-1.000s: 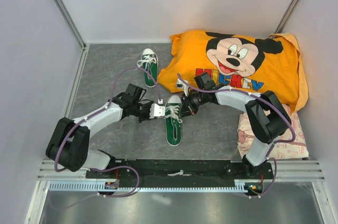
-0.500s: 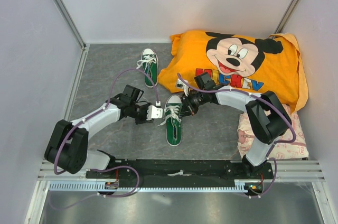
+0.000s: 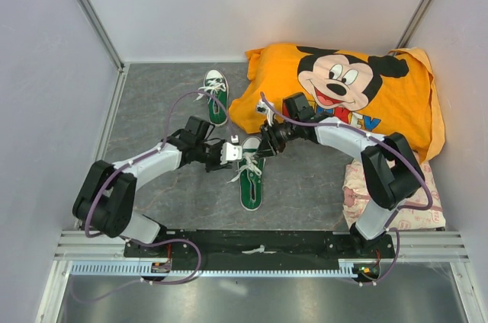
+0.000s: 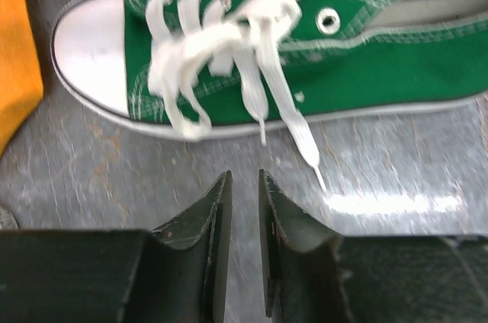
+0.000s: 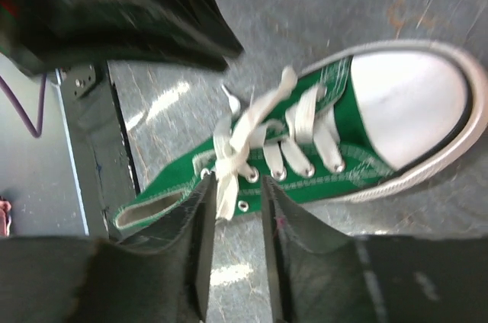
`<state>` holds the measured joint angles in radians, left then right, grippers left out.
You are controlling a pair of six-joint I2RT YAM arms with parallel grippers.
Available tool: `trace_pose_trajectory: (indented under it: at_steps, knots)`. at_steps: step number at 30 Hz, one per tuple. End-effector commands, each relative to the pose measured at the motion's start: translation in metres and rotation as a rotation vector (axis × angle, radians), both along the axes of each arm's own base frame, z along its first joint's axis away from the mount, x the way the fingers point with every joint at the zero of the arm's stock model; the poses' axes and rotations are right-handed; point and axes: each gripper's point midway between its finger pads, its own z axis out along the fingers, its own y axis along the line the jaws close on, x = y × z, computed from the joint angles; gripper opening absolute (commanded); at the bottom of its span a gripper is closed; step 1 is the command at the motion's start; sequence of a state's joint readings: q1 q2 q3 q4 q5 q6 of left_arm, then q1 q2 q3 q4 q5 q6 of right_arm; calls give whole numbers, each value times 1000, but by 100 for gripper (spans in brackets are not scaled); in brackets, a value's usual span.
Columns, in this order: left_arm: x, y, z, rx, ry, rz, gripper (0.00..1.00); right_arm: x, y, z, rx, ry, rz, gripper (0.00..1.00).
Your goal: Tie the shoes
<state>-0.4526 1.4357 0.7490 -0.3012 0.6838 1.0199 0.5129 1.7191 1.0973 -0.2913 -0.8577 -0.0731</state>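
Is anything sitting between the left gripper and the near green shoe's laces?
Nothing visible does: in the left wrist view, only bare table lies between the left gripper and the lace ends of the near shoe.

Top view bright, evenly lit from overhead, sharp, only soft shadows. Both wrist views motion-blurred; laces (image 4: 271,11) smeared, foreground out of focus. White glare patches on the grey surface (image 4: 381,203) in both wrist views.

The grey tabletop (image 3: 152,94) carries a near green sneaker (image 3: 250,182), a far green sneaker (image 3: 216,98), a Mickey Mouse pillow (image 3: 343,91) far right and a pink cloth (image 3: 358,193) near right.
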Motion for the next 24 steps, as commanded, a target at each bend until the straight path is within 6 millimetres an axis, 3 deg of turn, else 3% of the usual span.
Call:
trace_pose_trajectory:
  at_steps: [1, 8, 19, 24]
  knots:
    - [15, -30, 16, -68, -23, -30, 29, 24, 16, 25, 58, -51, -21, 39]
    - [14, -40, 7, -39, -43, -75, 34, 35, 32, 21, 74, 11, -38, 39]
    - [5, -44, 0, -7, -71, -133, 37, 23, 45, 3, 49, 68, -13, 42]
    - [11, -49, -4, 15, -86, -118, 37, 23, 44, 3, 47, 63, -13, 35]
